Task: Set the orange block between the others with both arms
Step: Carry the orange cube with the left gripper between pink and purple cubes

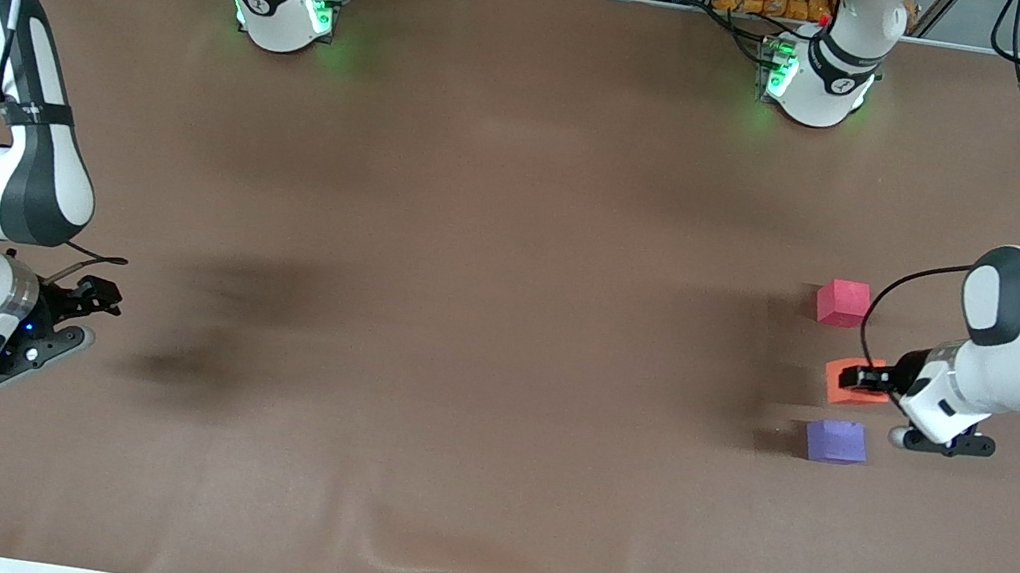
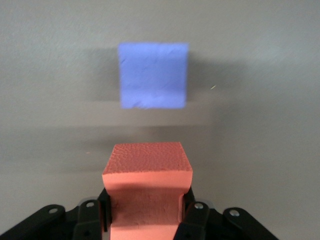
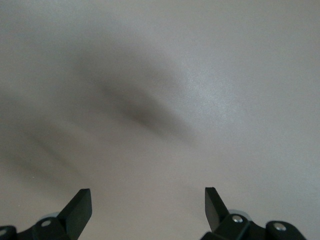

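Brown matte cloth covers the whole surface [image 1: 472, 271], and all the action sits toward the left arm's end of it. Take the red-pink foam cube [image 1: 842, 303] as the landmark: the small bright orange foam cube [image 1: 852, 382] is nearer to the front camera than it, and the purple foam cube [image 1: 836, 441] is nearer again, so the three run in a rough line with orange in the middle.

The left end effector [image 1: 868, 380] is clamped on the orange cube. From the left wrist view its black fingers [image 2: 186, 212] pinch the cube's two side faces hard enough to dent the foam inward, and the purple cube [image 2: 153, 75] lies just ahead of the orange one [image 2: 147, 172] with a bare strip of cloth between them. The orange cube is not resting on the cloth but hangs well above it.

The right end effector [image 1: 66, 316] waits over bare cloth at the right arm's end, well apart from the landmark, its fingers [image 3: 80, 210] spread wide with nothing between them.

To my eye this is the carrying step: the cube is still well above the cloth and not yet let go. The next move calls for settling it flat, releasing, and lifting straight away so neither neighbour gets nudged.

Being a cube, it has no long axis. It sits roughly square to the purple one, one flat face toward it and its top face level.
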Robot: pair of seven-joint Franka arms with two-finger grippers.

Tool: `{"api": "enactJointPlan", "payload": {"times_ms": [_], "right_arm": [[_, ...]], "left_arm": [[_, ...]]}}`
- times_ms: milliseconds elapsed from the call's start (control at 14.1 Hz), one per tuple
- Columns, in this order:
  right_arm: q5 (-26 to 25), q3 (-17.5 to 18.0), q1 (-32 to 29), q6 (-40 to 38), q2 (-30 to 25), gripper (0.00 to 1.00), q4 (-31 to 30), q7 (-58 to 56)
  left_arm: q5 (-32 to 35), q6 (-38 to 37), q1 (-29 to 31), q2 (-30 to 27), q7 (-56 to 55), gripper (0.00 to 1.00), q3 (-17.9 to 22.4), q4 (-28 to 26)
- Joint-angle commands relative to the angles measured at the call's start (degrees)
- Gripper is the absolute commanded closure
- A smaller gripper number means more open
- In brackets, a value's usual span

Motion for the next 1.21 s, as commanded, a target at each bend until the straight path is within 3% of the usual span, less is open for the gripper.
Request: {"api": "enactJointPlan", "payload": {"times_ms": [0, 1139], "right_arm": [[0.94, 0.21, -0.46, 0.37, -1.33, 0.00, -1.47, 0.56], [0.94, 0.21, -0.46, 0.37, -1.24, 0.00, -1.47, 0.56]], "left_arm": [[-0.84, 6.53, 1.63, -5.32, 4.18, 1.00, -1.20, -9.71], [0.12, 16.65, 0.58, 0.38, 3.84, 1.00, -1.03, -11.76]]}}
